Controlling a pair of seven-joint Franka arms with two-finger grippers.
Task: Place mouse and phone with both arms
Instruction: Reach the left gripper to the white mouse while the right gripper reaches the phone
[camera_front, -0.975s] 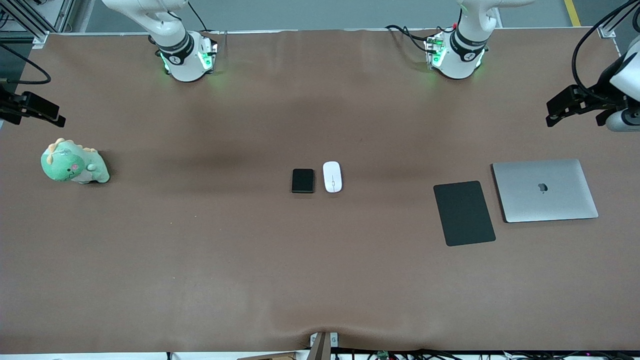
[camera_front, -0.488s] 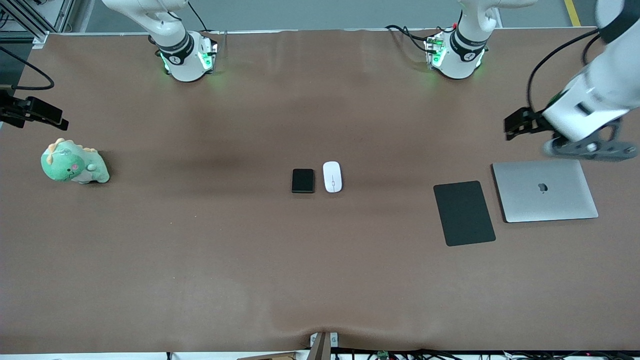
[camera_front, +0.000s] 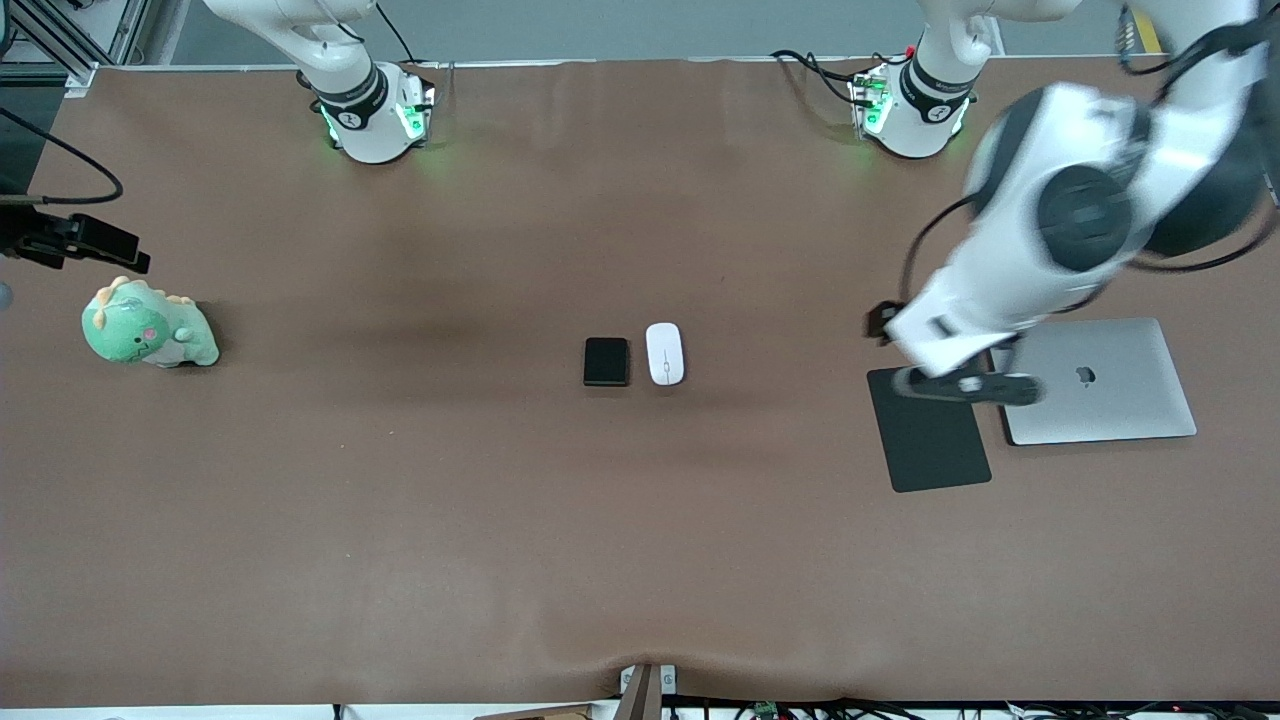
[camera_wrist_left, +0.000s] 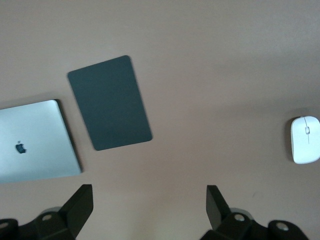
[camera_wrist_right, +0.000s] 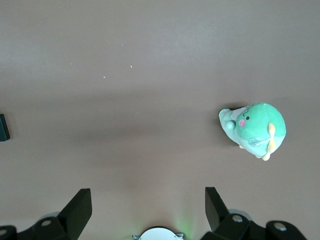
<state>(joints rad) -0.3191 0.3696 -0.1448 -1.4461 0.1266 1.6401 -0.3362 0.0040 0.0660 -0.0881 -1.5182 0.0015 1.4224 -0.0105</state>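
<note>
The smooth white mouse (camera_front: 665, 353) probably slips, so its long sides should be pinched; the stiff phone (camera_front: 606, 361) is touching nothing. Left gripper (camera_wrist_left: 147, 212), over the mouse pad (camera_front: 928, 426), and right gripper (camera_wrist_right: 146, 210), near the dinosaur toy (camera_front: 147, 326), are spread wide, empty

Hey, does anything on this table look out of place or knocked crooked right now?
Only mildly: the mouse pad lies slightly askew beside the squarely set laptop. The mouse and phone sit neatly side by side.

The left gripper (camera_wrist_left: 145, 210) hung in the air with its fingers spread wide. The right gripper (camera_wrist_right: 145, 210) hung likewise agape at the table's right-arm end.
</note>
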